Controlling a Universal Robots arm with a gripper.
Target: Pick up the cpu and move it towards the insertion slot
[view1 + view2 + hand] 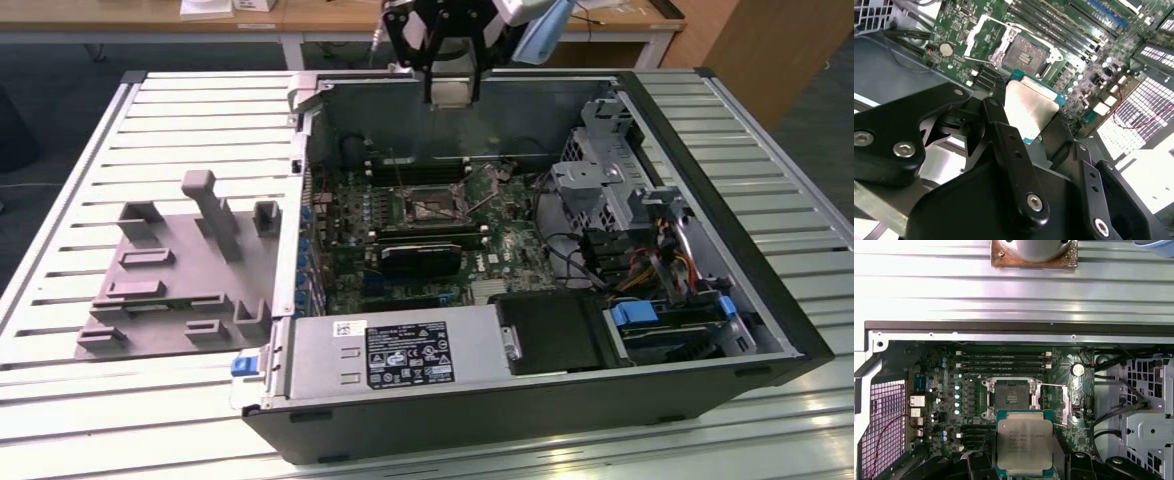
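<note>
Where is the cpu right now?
In both wrist views the cpu sits in the gripper, held above the motherboard just short of the open insertion slot.

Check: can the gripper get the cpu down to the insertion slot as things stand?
Probably yes. The gripper holds the cpu above the board; the insertion slot lies open, its frame swung aside, and nothing sits between them in both wrist views.

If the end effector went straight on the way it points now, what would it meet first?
Probably the motherboard right beside the insertion slot: the end effector, shut on the cpu, points down into the open case just short of the slot. Depth is unclear.
</note>
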